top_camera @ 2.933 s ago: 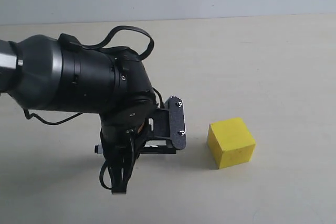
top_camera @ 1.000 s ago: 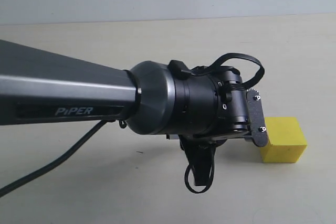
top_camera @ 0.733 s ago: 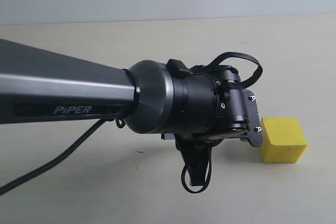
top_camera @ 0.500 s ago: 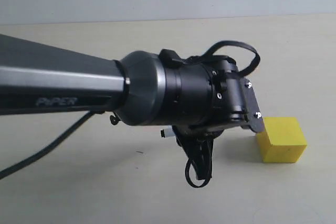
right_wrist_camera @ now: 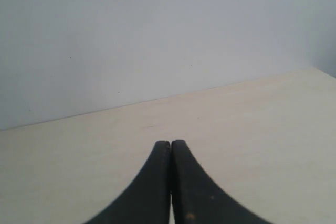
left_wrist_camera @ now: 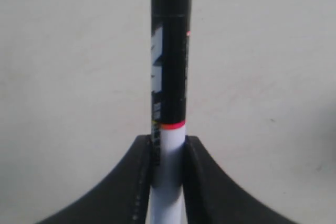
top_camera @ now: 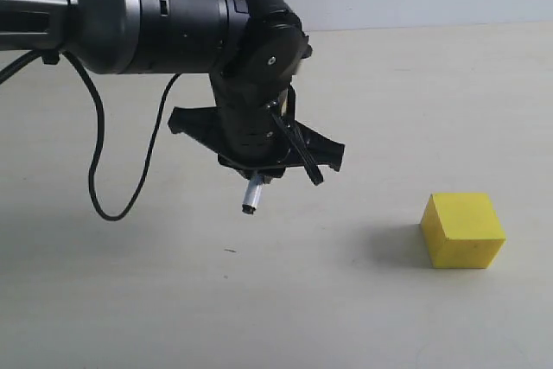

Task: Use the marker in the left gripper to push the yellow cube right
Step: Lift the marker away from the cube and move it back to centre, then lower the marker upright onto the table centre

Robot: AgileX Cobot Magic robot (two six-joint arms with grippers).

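The yellow cube (top_camera: 462,229) sits on the table at the lower right of the exterior view. My left gripper (top_camera: 263,170) hangs above the table, well to the cube's left and apart from it. It is shut on the marker (top_camera: 251,195), whose white end with a black tip pokes out below the wrist. In the left wrist view the left gripper (left_wrist_camera: 168,140) clamps the white barrel of the marker (left_wrist_camera: 169,66) just below its red ring, and the black half reaches out beyond the fingers. My right gripper (right_wrist_camera: 171,145) is shut on nothing and is out of the exterior view.
A black cable (top_camera: 95,170) loops down from the left arm (top_camera: 155,15) to the pale table (top_camera: 363,84). A grey wall (right_wrist_camera: 157,35) rises behind the table's far edge.
The left arm has pulled back to the left and lifted off the table, its wrist turned over. The cube, pushed right earlier, has stayed put over the last second.
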